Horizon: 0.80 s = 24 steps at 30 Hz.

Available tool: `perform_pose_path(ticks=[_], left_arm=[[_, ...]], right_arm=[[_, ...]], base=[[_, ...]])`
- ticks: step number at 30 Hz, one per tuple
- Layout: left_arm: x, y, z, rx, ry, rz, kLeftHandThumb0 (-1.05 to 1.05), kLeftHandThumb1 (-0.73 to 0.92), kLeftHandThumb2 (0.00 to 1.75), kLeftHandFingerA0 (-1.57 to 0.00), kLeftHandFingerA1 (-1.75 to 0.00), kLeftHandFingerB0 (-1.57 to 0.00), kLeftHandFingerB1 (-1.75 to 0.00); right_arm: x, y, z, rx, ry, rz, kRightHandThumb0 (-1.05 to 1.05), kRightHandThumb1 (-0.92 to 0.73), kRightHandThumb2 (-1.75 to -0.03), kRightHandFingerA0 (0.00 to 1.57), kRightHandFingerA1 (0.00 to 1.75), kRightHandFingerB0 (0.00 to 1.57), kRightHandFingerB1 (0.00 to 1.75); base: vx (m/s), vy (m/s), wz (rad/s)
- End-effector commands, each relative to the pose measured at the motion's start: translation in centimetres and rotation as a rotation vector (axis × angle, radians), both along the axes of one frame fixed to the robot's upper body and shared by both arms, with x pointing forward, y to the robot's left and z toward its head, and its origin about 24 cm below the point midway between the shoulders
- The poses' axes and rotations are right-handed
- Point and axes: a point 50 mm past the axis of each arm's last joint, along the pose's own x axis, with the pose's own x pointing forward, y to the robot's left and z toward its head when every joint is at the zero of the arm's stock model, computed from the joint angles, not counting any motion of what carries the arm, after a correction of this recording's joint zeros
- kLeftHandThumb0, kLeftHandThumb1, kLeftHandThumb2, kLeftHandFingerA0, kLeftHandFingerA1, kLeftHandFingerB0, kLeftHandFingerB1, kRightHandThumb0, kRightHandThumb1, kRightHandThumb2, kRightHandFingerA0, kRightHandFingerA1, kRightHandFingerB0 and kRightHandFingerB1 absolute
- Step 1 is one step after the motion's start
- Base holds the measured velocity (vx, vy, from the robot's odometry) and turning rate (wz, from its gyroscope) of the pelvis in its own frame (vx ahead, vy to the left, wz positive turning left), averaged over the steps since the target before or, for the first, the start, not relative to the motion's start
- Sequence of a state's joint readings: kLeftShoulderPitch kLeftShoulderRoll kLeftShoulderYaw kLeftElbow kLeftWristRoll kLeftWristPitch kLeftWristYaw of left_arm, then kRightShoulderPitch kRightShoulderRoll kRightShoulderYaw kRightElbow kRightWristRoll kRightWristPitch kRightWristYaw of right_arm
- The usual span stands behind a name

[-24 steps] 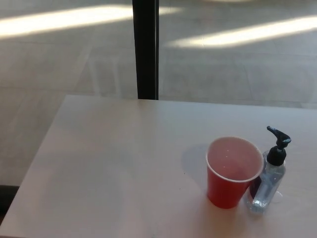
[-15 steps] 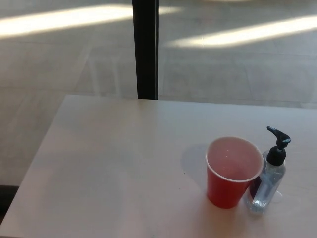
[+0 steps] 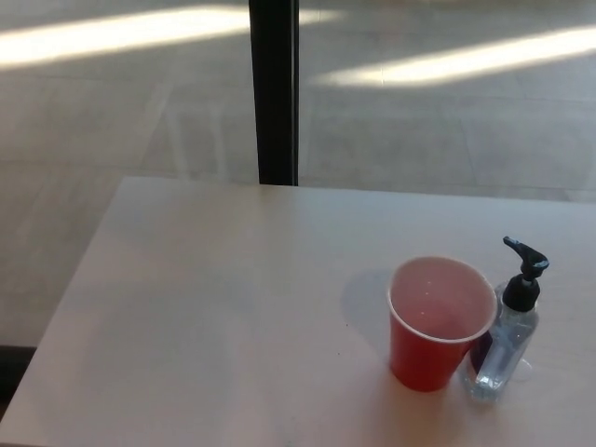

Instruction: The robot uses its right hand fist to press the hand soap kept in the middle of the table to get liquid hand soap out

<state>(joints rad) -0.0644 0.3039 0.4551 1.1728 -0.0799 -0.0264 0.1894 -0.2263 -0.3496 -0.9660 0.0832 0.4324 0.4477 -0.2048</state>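
Note:
A clear hand soap bottle (image 3: 503, 349) with a black pump head (image 3: 525, 268) stands upright at the right side of the pale table (image 3: 214, 307). Its nozzle points left, over a red plastic cup (image 3: 436, 324) that stands right beside it, touching or nearly touching. The cup is upright with a whitish inside. Neither of my hands shows in the head view.
A dark vertical post (image 3: 275, 93) rises behind the table's far edge, with a sunlit tiled floor (image 3: 447, 112) beyond. The table's left edge runs diagonally down to the bottom left corner.

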Motion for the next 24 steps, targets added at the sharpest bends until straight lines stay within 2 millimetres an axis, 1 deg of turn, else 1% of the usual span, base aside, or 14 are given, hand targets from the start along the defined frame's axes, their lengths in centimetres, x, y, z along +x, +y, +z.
perform_pose_path(ticks=[1, 2, 6, 7, 8, 11, 12, 13, 14, 18, 19, 21, 23, 24], left_arm=[[-0.3, 1.1, 0.7, 0.036, -0.009, 0.06, -0.39, 0.81, 1.28, -0.53, -1.31, -0.19, -1.03], [-0.4, 1.1, 0.6, 0.037, -0.002, 0.054, -0.4, 0.8, 1.29, -0.54, -1.25, -0.29, -1.1], [-0.2, 1.1, 0.6, 0.033, -0.006, 0.062, -0.39, 0.81, 1.25, -0.54, -1.28, -0.18, -0.93], [-0.2, 1.1, 0.6, 0.037, 0.0, 0.053, -0.38, 0.81, 1.23, -0.53, -1.35, -0.29, -1.12], [-0.1, 1.0, 0.6, 0.036, -0.002, 0.054, -0.39, 0.81, 1.26, -0.52, -1.26, -0.25, -1.09], [0.0, 1.0, 0.7, 0.026, -0.016, 0.054, -0.38, 0.8, 1.27, -0.52, -1.28, -0.35, -1.23], [0.1, 0.9, 0.6, 0.029, -0.01, 0.044, -0.39, 0.8, 1.29, -0.55, -1.21, -0.3, -1.01], [0.1, 0.9, 0.6, 0.034, -0.004, 0.035, -0.38, 0.81, 1.27, -0.55, -1.21, -0.29, -0.98], [0.1, 0.9, 0.6, 0.026, -0.021, 0.045, -0.39, 0.81, 1.3, -0.52, -1.24, -0.22, -0.97], [0.1, 0.9, 0.7, 0.032, -0.017, 0.042, -0.38, 0.8, 1.3, -0.53, -1.31, -0.24, -1.02], [0.1, 0.9, 0.6, 0.029, -0.013, 0.05, -0.38, 0.8, 1.27, -0.55, -1.21, -0.14, -0.85], [0.0, 0.9, 0.6, 0.026, -0.006, 0.051, -0.36, 0.81, 1.25, -0.54, -1.26, -0.16, -0.87], [0.1, 0.9, 0.6, 0.027, 0.0, 0.051, -0.36, 0.81, 1.25, -0.54, -1.26, -0.16, -0.87], [0.0, 0.9, 0.5, 0.017, -0.007, 0.056, -0.36, 0.8, 1.24, -0.54, -1.23, -0.12, -0.82]], right_arm=[[3.5, 4.4, 6.5, -0.093, -0.181, 0.132, -0.48, -0.3, -0.92, 1.37, 0.92, 1.2, 0.6], [4.0, 5.5, 7.4, -0.136, -0.202, 0.178, -0.41, -0.34, -0.98, 1.26, 1.13, 1.07, 0.82], [5.6, 9.1, 10.0, -0.248, -0.251, 0.334, -0.07, -0.67, -1.0, 0.91, 1.75, 0.77, 1.3], [6.2, 10.1, 10.5, -0.25, -0.265, 0.379, -0.07, -0.65, -1.14, 1.2, 1.5, 0.79, 1.17], [6.7, 10.8, 10.8, -0.25, -0.273, 0.425, -0.01, -0.69, -1.16, 0.91, 1.75, 0.66, 1.5], [7.4, 12.1, 11.2, -0.275, -0.27, 0.514, -0.01, -0.69, -1.18, 0.91, 1.75, 0.65, 1.53], [7.7, 12.7, 11.1, -0.287, -0.257, 0.561, -0.1, -0.63, -1.23, 1.23, 1.54, 0.81, 1.23], [7.9, 13.4, 10.9, -0.29, -0.25, 0.608, -0.13, -0.62, -1.22, 1.22, 1.48, 0.84, 1.2], [8.1, 14.2, 10.6, -0.298, -0.232, 0.673, -0.08, -0.57, -1.21, 0.96, 1.75, 0.8, 1.4], [8.5, 15.8, 10.1, -0.333, -0.181, 0.775, -0.08, -0.58, -1.21, 0.98, 1.75, 0.81, 1.42], [8.7, 16.3, 9.7, -0.336, -0.169, 0.811, -0.15, -0.61, -1.24, 1.27, 1.51, 0.89, 1.24], [8.8, 16.8, 9.3, -0.338, -0.153, 0.848, -0.14, -0.61, -1.25, 1.3, 1.56, 0.9, 1.26], [8.9, 17.0, 9.1, -0.333, -0.154, 0.861, -0.14, -0.61, -1.25, 1.3, 1.56, 0.9, 1.26], [9.1, 17.4, 8.5, -0.318, -0.139, 0.905, -0.1, -0.55, -1.27, 1.02, 1.75, 0.8, 1.47]], base=[[0.0, 0.0, 0.0], [0.0, 0.0, 0.0], [0.0, 0.0, 0.0], [0.0, 0.0, 0.0], [0.0, 0.0, 0.0], [0.0, 0.0, 0.0], [0.0, 0.0, 0.0], [0.0, 0.0, 0.0], [0.0, 0.0, 0.0], [0.0, 0.0, 0.02], [0.0, 0.0, 0.0], [0.0, 0.0, 0.0], [0.0, 0.0, 0.0], [0.0, 0.0, 0.0]])
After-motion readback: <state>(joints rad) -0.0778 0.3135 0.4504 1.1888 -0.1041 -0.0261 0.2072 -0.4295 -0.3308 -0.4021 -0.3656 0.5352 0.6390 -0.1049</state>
